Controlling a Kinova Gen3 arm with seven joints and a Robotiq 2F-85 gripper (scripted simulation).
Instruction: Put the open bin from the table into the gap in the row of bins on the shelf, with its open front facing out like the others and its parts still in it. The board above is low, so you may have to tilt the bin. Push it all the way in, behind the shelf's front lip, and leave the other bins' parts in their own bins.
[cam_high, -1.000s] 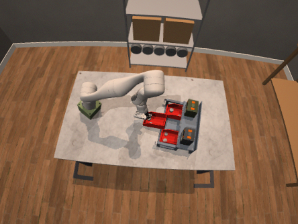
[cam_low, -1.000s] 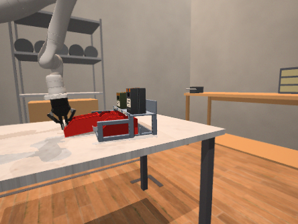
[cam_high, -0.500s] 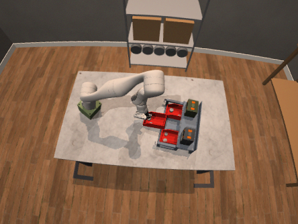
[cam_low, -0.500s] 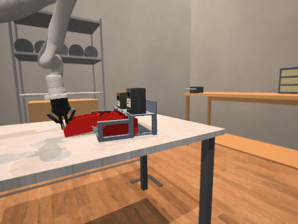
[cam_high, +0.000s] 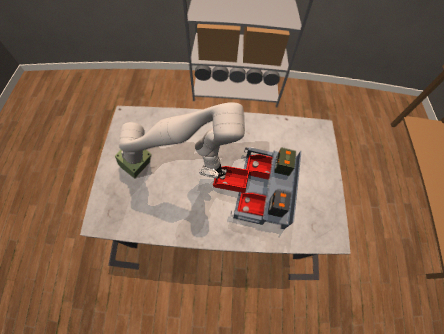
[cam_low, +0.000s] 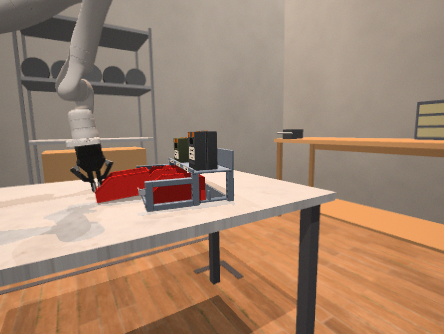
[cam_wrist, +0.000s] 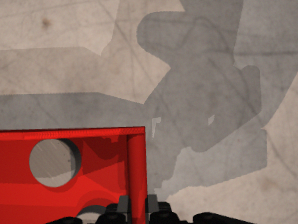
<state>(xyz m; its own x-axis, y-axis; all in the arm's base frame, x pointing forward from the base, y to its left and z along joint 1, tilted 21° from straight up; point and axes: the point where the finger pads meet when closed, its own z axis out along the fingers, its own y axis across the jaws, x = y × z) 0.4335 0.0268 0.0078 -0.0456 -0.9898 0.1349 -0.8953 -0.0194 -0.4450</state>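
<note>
Red plastic-looking walls mark your open bin (cam_high: 230, 179) (cam_low: 120, 185) (cam_wrist: 75, 187), at the centre of the top view, just left of the gap between two seated red bins, the upper one (cam_high: 259, 166) and the lower one (cam_high: 251, 204). Your gripper (cam_high: 218, 173) (cam_low: 95, 186) (cam_wrist: 138, 204) is clamped on the bin's end wall, its fingers either side of it. Round grey parts (cam_wrist: 52, 162) lie inside. The bin isn't seated in the grey shelf (cam_high: 296, 187) (cam_low: 196, 189) on the table (cam_high: 165, 220) (cam_low: 60, 245).

Over the last second, any change is too small to make out. From the top and from the exterior side alike, no shift shows in the fingers (cam_high: 219, 173) (cam_low: 95, 185) or in the open red bin (cam_high: 236, 183) (cam_low: 120, 187) (cam_wrist: 20, 196), whose place and tilt read the same. The wrist view has no earlier picture to compare, so a slight movement there cannot be told.
</note>
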